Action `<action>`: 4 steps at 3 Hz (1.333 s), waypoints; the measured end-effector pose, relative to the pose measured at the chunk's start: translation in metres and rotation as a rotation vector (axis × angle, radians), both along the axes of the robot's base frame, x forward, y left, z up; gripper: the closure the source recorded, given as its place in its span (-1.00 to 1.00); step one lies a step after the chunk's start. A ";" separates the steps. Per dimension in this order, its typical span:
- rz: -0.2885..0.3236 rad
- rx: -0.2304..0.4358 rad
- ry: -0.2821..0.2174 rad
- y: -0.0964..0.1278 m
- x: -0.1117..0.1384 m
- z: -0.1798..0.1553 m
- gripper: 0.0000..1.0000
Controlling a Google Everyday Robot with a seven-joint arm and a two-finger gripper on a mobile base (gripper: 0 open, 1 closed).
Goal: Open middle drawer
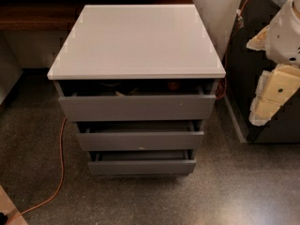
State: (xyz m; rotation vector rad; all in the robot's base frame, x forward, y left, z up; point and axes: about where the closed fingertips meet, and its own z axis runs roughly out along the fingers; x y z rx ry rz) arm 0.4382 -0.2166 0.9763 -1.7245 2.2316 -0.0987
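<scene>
A grey cabinet with a white top (136, 39) stands on the floor and has three grey drawers. The middle drawer (140, 140) has a flat handleless front with a tiny pale speck at its lower edge. It stands slightly pulled out, with a dark gap above its front. The top drawer (136, 108), with the tallest front, and the bottom drawer (142, 167), with the lowest front, are also slightly out. My gripper (274, 95), white with yellowish parts, hangs at the right edge of the view, well to the right of the cabinet and apart from it.
An orange cable (60, 163) runs over the speckled floor left of the cabinet, and another (220, 86) runs behind its right side. A dark unit (253, 46) stands at the right behind my gripper. A wooden shelf (33, 15) and wall lie behind.
</scene>
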 end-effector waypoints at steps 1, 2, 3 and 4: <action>0.000 0.000 0.000 0.000 0.000 0.000 -1.00; 0.035 0.021 0.003 0.010 0.003 -0.014 -1.00; 0.125 0.095 0.019 0.032 0.009 -0.059 -1.00; 0.217 0.158 0.025 0.058 0.013 -0.108 -1.00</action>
